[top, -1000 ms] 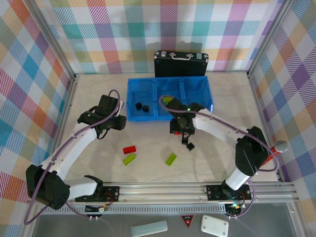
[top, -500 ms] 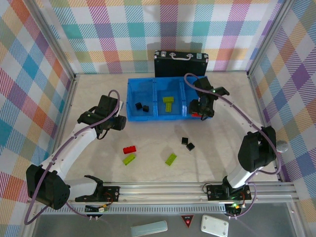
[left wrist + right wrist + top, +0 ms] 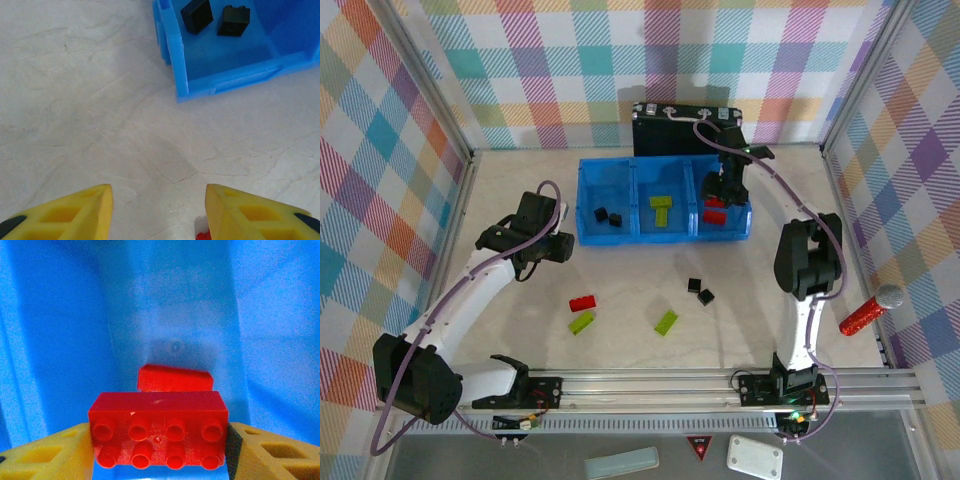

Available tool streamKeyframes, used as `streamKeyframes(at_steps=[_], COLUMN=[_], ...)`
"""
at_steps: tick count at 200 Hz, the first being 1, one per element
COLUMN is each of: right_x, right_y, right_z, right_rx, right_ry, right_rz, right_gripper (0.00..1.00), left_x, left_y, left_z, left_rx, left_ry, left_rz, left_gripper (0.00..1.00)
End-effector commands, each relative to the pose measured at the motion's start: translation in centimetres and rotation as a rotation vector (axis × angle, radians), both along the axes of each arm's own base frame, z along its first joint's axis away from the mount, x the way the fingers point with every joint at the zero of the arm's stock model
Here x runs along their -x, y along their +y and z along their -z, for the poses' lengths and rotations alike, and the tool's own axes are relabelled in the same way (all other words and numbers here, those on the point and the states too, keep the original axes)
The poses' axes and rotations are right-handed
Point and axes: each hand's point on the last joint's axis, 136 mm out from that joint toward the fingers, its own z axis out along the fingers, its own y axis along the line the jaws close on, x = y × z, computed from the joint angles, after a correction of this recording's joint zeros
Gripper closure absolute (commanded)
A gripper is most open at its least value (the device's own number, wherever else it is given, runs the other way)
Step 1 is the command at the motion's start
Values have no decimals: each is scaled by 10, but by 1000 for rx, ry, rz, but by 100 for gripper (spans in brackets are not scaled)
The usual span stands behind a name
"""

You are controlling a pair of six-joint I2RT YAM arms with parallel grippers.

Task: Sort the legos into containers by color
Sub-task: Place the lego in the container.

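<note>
Overhead, the blue three-compartment plastic bin [image 3: 665, 238] stands toward the far side of the pale marbled table [image 3: 520, 180]. The right gripper [image 3: 718, 192] hangs over its right compartment. The left gripper [image 3: 560, 246] sits near the bin's left end. A red elongated brick [image 3: 583, 302], two lime-green elongated bricks [image 3: 582, 321] and two small black cubes [image 3: 700, 291] lie loose on the table.

From the left wrist, the left gripper's yellow fingers [image 3: 70, 212] stand spread over bare tabletop.

From the right wrist, the right gripper pinches a red rectangular plastic brick [image 3: 158, 432] above a second red brick [image 3: 175, 378] inside the bin.
</note>
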Motion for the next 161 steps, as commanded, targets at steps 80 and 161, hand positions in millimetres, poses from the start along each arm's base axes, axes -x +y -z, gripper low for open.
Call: streamKeyframes(at_steps=[80,161], right_x=[-52,-50], right_y=[-6,-5], right_z=[53,94], right_rx=[8,8], right_ry=[69,139], right_rz=[-15,-11], right_gripper=[36,36], left_x=[-2,-2], left_y=[9,10], left_z=[6,6], left_rx=[-25,-29], left_ry=[10,11], left_rz=[-17,-21], left_gripper=[49,48])
